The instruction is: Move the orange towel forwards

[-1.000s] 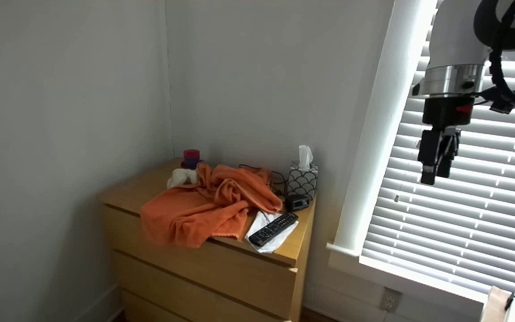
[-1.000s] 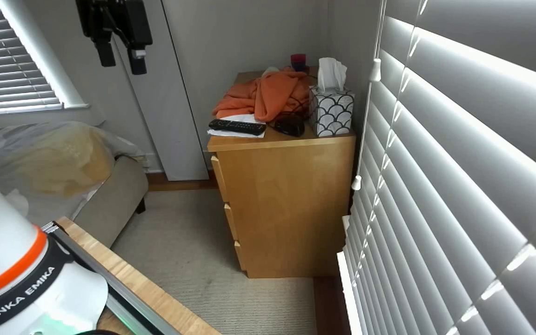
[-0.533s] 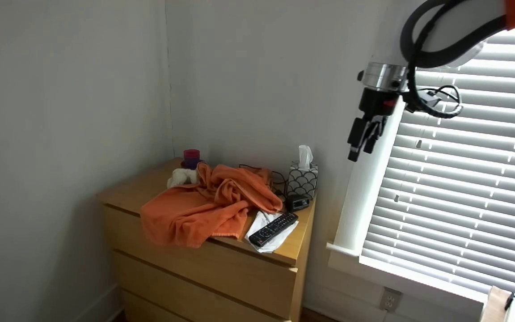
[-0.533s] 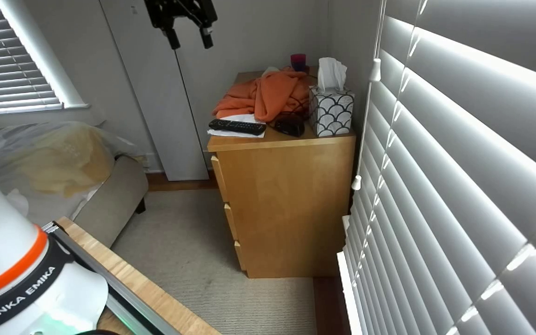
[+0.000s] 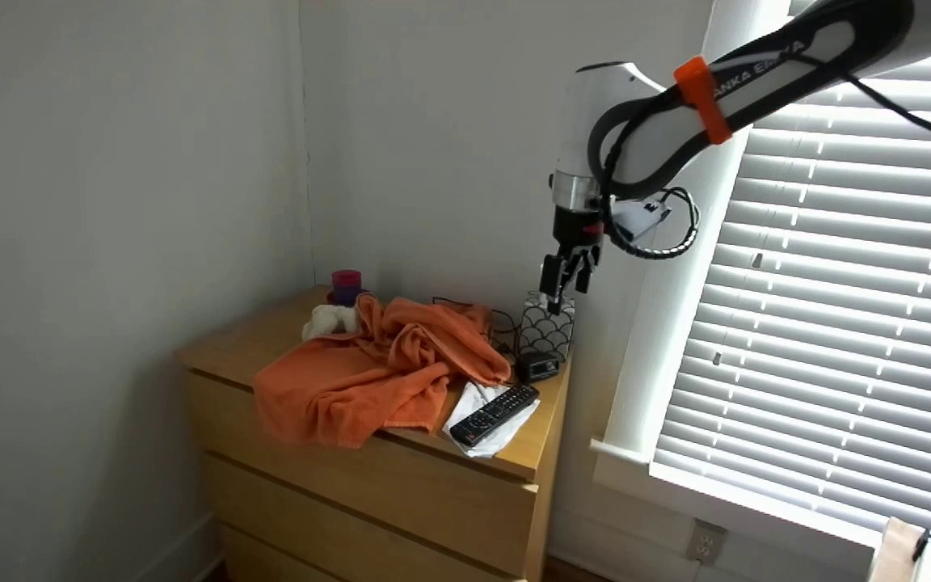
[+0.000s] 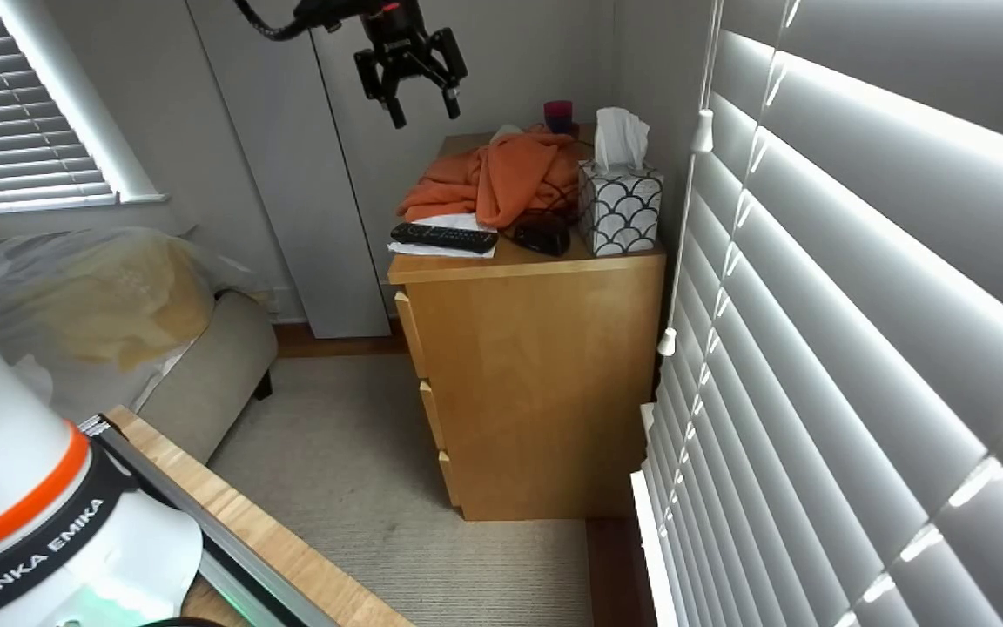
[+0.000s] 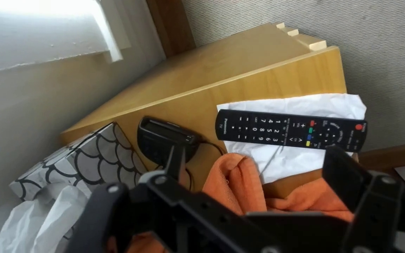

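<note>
Plain wall (image 5: pixel 110 242) on the left, then a light wood dresser (image 5: pixel 231 339) by the corner. Toward the back of its top sits a white lumpy thing (image 5: pixel 326 322), can't really make out what, and just behind that a pink-and-purple cup (image 5: pixel 346 284) (one or a stack, can't tell). Next up is the orange towel (image 5: pixel 385 368): bunched up across the middle of the dresser top, front edge hanging down over the top drawer (image 5: pixel 433 493). Right beside it there's some white paper (image 5: pixel 511 428) with a black Panasonic remote (image 5: pixel 494 415) lying on it at an angle. Then a small black device (image 5: pixel 537 366), and just beside that a tissue box (image 5: pixel 546 333) with a scale pattern and a tissue (image 6: pixel 621 138) poking up.

The gripper (image 5: pixel 568 296) hangs in the air, overlapping the tissue box in an exterior view, pointing down with its jaws spread pretty wide and holding nothing. Both exterior views have it apart from the towel, and the wrist view catches the remote and a fold of towel between and just past the jaws. The arm (image 5: pixel 651 149) reaches in from the upper right, in front of white blinds (image 5: pixel 837 323).
</note>
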Robot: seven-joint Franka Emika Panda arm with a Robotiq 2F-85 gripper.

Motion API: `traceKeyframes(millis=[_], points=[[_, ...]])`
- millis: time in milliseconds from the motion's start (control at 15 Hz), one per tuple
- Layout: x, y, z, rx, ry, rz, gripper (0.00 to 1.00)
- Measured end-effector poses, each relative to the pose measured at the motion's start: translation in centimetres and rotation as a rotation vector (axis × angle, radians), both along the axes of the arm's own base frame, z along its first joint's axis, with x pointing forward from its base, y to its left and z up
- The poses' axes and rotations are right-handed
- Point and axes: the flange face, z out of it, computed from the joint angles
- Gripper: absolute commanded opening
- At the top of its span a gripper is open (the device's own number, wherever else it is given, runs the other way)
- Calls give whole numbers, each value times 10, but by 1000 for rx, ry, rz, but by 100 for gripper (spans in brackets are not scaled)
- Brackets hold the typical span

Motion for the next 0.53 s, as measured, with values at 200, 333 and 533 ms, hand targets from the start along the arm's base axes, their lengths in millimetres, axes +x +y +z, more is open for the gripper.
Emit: traceKeyframes(millis=[200, 333, 533], points=[[27, 9, -27, -37, 14, 1, 100], [41, 17, -41, -63, 2, -2, 100], [59, 32, -63, -98, -50, -10, 100]])
